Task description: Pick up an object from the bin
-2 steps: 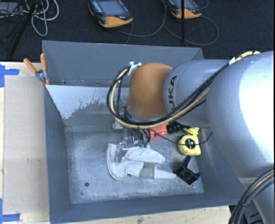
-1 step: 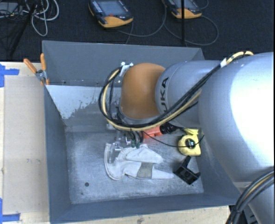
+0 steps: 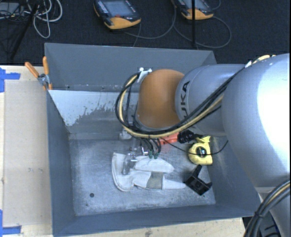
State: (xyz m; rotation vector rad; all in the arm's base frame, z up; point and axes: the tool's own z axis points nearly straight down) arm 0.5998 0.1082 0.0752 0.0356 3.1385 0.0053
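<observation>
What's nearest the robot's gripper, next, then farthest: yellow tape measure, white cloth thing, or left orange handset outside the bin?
1. The white cloth thing, under the gripper.
2. The yellow tape measure, bin's right.
3. The left orange handset, beyond the bin.

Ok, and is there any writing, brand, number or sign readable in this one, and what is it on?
"UKA": dark letters running down the grey arm next to its orange cover; the rest of the word is hidden.
Yellow tape measure by the bin's right wall: its dark face label is too small to read.
Two handheld controllers on the dark floor beyond the bin: the screens are too blurred to read.
</observation>
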